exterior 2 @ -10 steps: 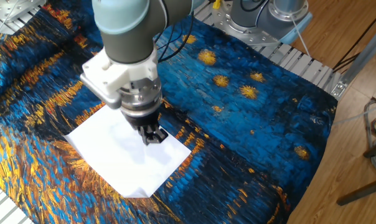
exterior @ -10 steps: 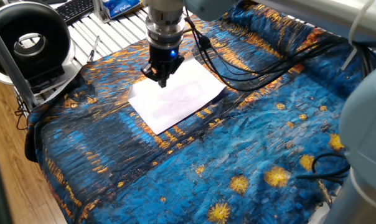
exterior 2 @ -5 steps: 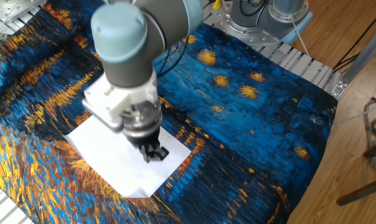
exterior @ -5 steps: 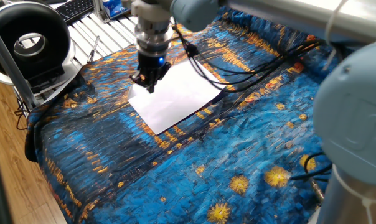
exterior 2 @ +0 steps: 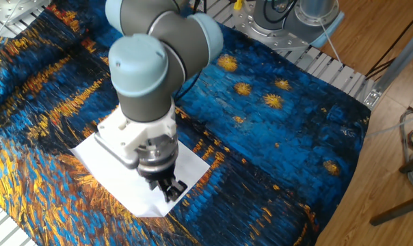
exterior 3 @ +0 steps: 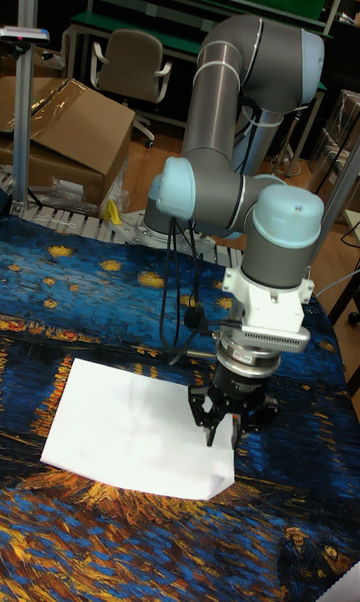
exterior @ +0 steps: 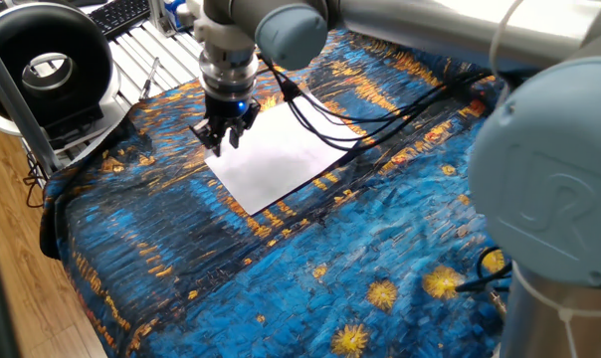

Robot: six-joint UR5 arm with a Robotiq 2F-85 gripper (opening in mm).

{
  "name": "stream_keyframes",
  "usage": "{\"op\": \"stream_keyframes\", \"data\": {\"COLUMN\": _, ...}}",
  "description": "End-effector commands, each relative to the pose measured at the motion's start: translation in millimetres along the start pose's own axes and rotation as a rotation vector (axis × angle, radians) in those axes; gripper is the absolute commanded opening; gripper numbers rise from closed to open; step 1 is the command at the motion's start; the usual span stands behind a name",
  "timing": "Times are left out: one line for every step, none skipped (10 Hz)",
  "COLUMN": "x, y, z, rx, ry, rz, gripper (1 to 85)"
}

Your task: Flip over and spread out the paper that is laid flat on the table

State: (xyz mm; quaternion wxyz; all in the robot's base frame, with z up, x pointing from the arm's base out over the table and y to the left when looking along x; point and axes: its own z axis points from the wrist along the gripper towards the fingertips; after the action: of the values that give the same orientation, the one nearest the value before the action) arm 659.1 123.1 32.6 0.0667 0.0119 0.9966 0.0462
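- While it lies flat on the table [exterior: 400, 249], the paper [exterior: 281, 154] has its long side running slantwise, near-left to far-right.
- The gripper [exterior: 221, 139] hangs over the paper's left corner, fingers slightly apart, holding nothing.

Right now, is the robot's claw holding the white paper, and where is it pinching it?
No. The gripper is open above one corner of the paper, which lies flat on the table.

A: Colours? Paper [exterior: 281, 151] plain white, table [exterior: 281, 268] cloth deep blue with orange-yellow streaks and star bursts.

B: Arm [exterior 3: 250, 202] grey with light-blue joints, gripper [exterior 3: 222, 428] black.
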Motion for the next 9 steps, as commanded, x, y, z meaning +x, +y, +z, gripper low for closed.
{"op": "stream_keyframes", "data": {"x": -12.0, "y": 2.2, "z": 12.6, "rx": -0.011, "ry": -0.025, "rz": 0.012, "gripper": 48.0}}
{"op": "stream_keyframes", "data": {"x": -8.8, "y": -2.4, "z": 11.7, "rx": 0.007, "ry": -0.013, "rz": 0.017, "gripper": 44.7}}
{"op": "stream_keyframes", "data": {"x": -7.6, "y": -4.0, "z": 11.7, "rx": 0.013, "ry": -0.009, "rz": 0.021, "gripper": 44.3}}
{"op": "stream_keyframes", "data": {"x": -7.6, "y": -6.0, "z": 11.7, "rx": 0.021, "ry": -0.009, "rz": 0.023, "gripper": 41.7}}
{"op": "stream_keyframes", "data": {"x": 3.5, "y": -11.4, "z": 11.3, "rx": 0.042, "ry": 0.034, "rz": -0.009, "gripper": 32.3}}
{"op": "stream_keyframes", "data": {"x": 9.3, "y": -17.8, "z": 10.7, "rx": 0.067, "ry": 0.056, "rz": 0.006, "gripper": 24.7}}
{"op": "stream_keyframes", "data": {"x": 9.2, "y": -21.4, "z": 10.5, "rx": 0.081, "ry": 0.056, "rz": 0.002, "gripper": 24.3}}
{"op": "stream_keyframes", "data": {"x": 3.8, "y": -17.3, "z": 11.0, "rx": 0.064, "ry": 0.036, "rz": -0.022, "gripper": 30.0}}
{"op": "stream_keyframes", "data": {"x": -0.8, "y": -8.5, "z": 11.6, "rx": 0.031, "ry": 0.018, "rz": -0.022, "gripper": 36.3}}
